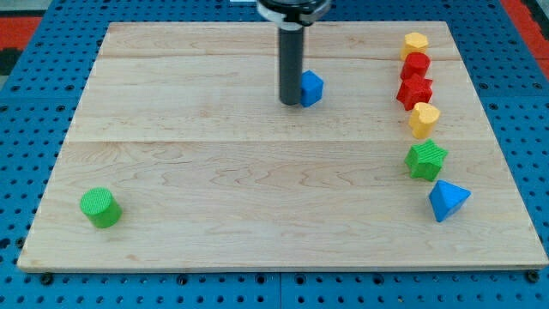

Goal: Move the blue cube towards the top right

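The blue cube (311,87) lies on the wooden board (214,197), in the upper middle of the view. My tip (291,102) stands right against the cube's left side, touching it or nearly so. The rod rises straight up from there to the view's top edge and hides a small part of the cube's left face.
A column of blocks runs down the view's right: a yellow block (415,42), a red block (416,63), a red star-like block (415,92), a yellow block (424,119), a green star (425,160), a blue triangular block (448,200). A green cylinder (100,208) lies bottom left.
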`<state>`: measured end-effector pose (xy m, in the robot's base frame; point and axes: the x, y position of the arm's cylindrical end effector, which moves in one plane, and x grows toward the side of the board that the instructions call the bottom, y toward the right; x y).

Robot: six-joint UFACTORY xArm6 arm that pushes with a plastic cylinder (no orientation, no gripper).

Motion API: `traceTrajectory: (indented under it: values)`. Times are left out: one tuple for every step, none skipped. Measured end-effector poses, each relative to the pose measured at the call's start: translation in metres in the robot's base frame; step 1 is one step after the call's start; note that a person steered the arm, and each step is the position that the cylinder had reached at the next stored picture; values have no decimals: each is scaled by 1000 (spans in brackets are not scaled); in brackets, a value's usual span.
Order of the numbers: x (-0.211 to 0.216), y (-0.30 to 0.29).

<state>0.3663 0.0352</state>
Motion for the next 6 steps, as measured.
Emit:
traceTrajectory:
  values:
    - [0, 25]
    - [-26, 34]
    - [-84, 47]
    - [-102, 57]
    - [-103, 47]
    - [-91, 31]
